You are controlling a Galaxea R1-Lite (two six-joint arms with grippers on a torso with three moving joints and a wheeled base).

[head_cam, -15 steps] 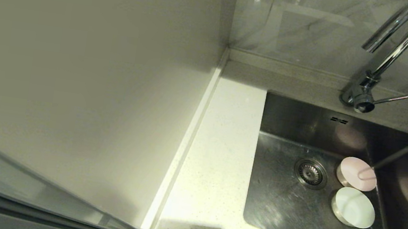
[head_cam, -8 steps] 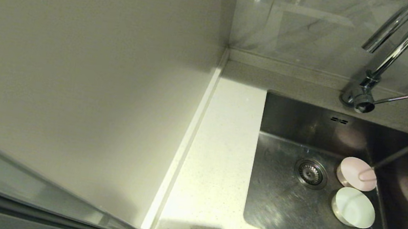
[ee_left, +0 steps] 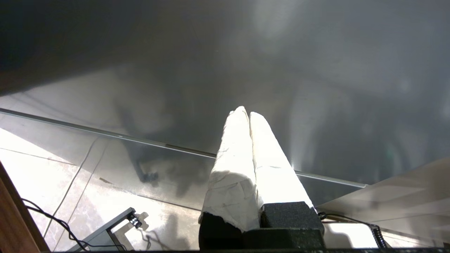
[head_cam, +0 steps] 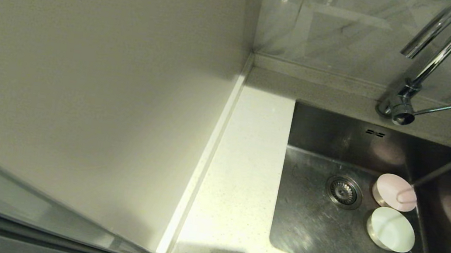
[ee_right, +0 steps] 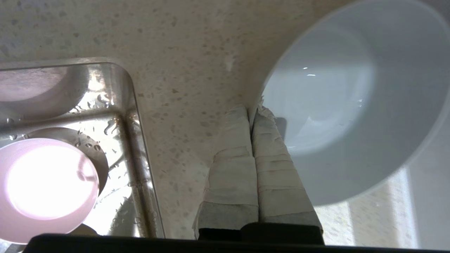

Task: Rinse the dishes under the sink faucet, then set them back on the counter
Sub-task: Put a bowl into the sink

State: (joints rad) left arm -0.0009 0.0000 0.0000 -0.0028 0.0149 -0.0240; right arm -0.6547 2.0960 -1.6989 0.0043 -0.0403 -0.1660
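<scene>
I see pale blue bowl [ee_right: 355, 105] on the table [ee_right: 197, 63] beside the sink [ee_right: 137, 140], my right gripper [ee_right: 251, 109] clenched empty at its rim. Pink bowl [head_cam: 395, 192] and mint-white bowl [head_cam: 391, 229] sit in the sink. Left gripper [ee_left: 246, 112] parked, clenched

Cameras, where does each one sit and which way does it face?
Head view: on the head, looking down at counter and sink; no robot part shows.
Left wrist view: behind the shut left gripper, facing floor and a dark panel.
Right wrist view: behind the right gripper, shut on the pale blue bowl's rim.
Shared: head and right wrist views both show the pink bowl.
</scene>
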